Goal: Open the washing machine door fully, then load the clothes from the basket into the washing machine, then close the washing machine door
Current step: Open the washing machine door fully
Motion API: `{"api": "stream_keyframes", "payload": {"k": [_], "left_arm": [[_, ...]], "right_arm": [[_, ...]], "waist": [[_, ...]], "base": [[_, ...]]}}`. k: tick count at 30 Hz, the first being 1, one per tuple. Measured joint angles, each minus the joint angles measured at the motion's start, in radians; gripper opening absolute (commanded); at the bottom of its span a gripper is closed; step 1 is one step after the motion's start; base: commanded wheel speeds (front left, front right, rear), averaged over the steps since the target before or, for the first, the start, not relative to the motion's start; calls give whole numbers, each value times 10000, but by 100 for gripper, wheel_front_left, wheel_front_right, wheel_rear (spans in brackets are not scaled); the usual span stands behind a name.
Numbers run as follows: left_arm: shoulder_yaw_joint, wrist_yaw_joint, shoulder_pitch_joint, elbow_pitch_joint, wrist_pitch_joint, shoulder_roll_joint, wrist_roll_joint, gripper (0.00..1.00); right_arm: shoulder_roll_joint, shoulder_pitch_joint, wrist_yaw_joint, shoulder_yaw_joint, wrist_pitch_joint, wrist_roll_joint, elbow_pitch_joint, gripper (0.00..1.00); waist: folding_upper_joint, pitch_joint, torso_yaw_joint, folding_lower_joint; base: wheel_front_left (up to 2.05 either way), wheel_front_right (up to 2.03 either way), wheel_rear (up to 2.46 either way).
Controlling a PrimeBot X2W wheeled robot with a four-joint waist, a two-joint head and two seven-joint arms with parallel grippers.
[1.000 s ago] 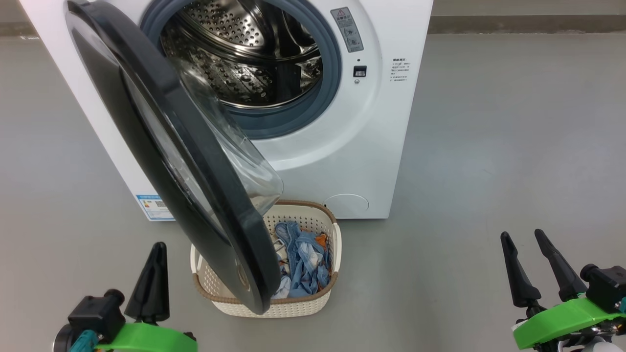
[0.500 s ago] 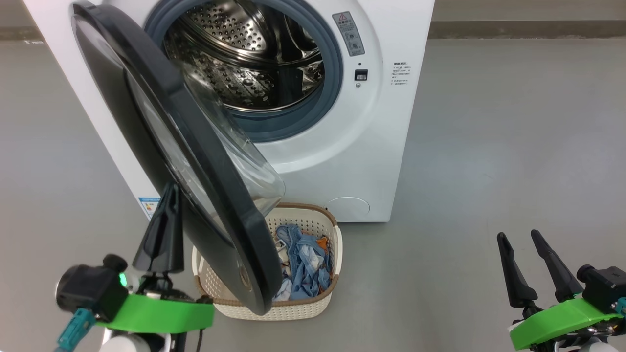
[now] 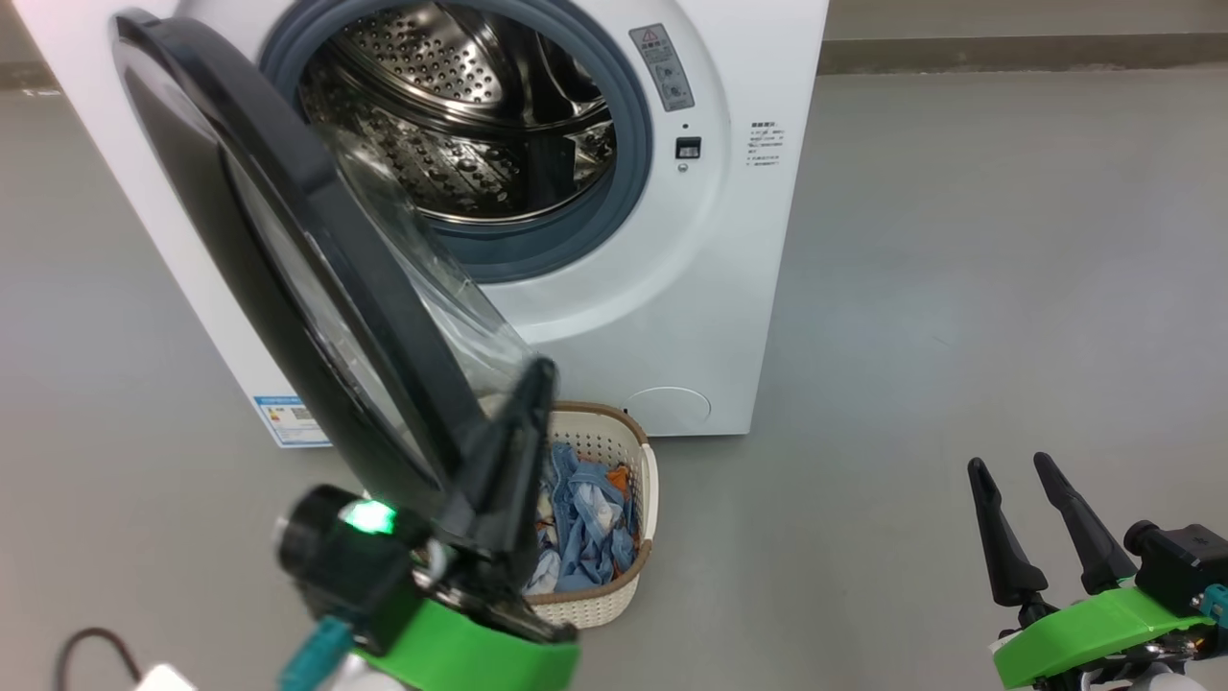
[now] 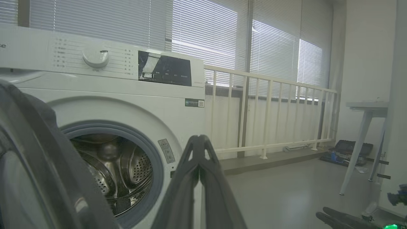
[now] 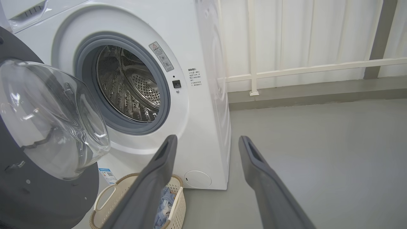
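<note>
The left gripper is pinched shut on nothing, its two dark fingers pressed into a single wedge. It is raised just beside the lower free edge of the washing machine door; whether it touches the rim I cannot tell. The right gripper rests low and well apart to the right, jaws spread wide and empty.

The door stands partly swung out on its left-hand hinge and overhangs the basket. It looks stiff and fairly heavy, and its glossy black rim is likely slippery. The bulging glass bowl is probably the fragile part, so I would push on the rim's edge near the free side, far from the hinge.

The cream basket sits on the floor against the washing machine, half hidden under the door. It holds the clothes, crumpled light blue fabric with orange and pale patches. They look soft, light and limp, best pinched at a raised fold. The steel drum shows no laundry in its visible part
</note>
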Motion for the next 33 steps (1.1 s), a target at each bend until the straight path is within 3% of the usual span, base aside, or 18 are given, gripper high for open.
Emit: {"api": "stream_keyframes", "payload": {"k": [5, 12, 21, 33], "left_arm": [[-869, 8, 267, 1164, 42, 17, -516, 0], [-1068, 82, 80, 2803, -146, 31, -1149, 0], [-830, 355, -454, 4023, -221, 25, -1806, 0], [-364, 447, -463, 4506, -222, -138, -2272, 0]], "right_arm": [[8, -1, 0, 19, 0, 2, 12, 100], [50, -13, 0, 151, 0, 4, 42, 100], [63, -15, 0, 192, 0, 10, 104, 100], [65, -17, 0, 199, 0, 73, 199, 100]], "waist": [[0, 88, -133, -1], [0, 181, -273, 0], [0, 232, -409, 0], [-1, 233, -220, -1]], "base": [[0, 0, 0], [0, 0, 0], [0, 0, 0], [0, 0, 0]]}}
